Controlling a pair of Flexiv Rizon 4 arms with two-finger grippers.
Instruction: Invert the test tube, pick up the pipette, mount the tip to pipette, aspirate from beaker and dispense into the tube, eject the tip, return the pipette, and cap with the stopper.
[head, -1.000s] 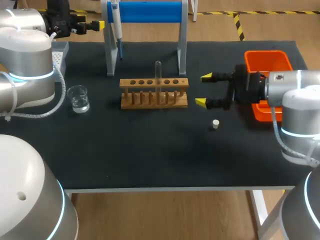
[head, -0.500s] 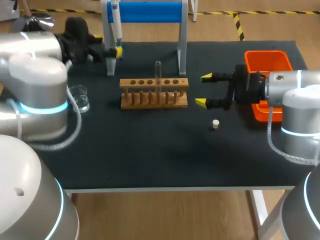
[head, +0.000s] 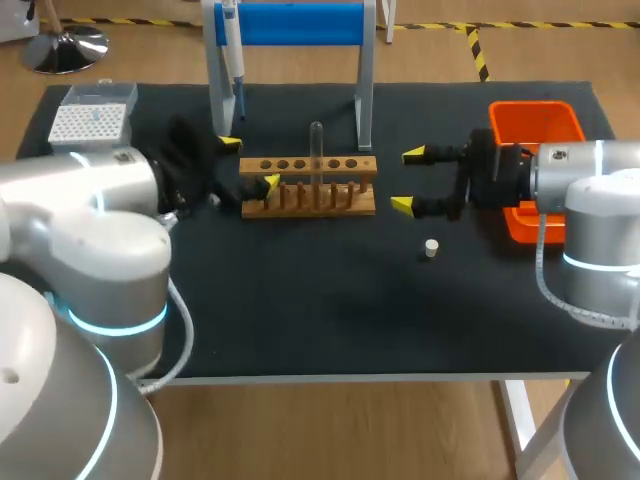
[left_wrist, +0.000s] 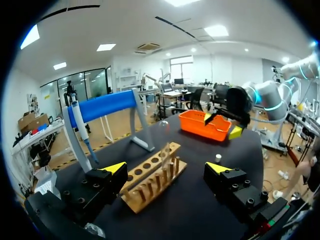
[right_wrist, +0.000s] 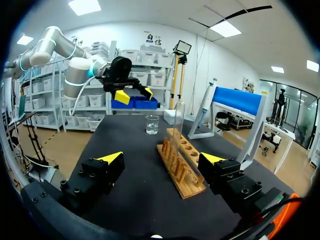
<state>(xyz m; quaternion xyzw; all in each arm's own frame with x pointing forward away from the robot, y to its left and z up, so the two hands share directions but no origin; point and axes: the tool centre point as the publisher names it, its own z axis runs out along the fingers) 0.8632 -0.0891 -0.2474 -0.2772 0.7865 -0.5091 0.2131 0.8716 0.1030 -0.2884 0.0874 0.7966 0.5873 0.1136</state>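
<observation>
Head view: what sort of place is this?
Probably a mock chemistry bench for robot trials: a test tube in a wooden rack, a pipette hung on a blue stand, a tip box.

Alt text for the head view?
A wooden rack holding one upright glass test tube stands on a black table, the open left tool at its left end, the open right tool to its right. A small white stopper lies nearby.

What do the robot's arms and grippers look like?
The left arm and right arm are fat, rounded silver-grey tubes with glowing light-blue rings and pale looping cables. The left gripper and right gripper are black, with two bright yellow tips each.
</observation>
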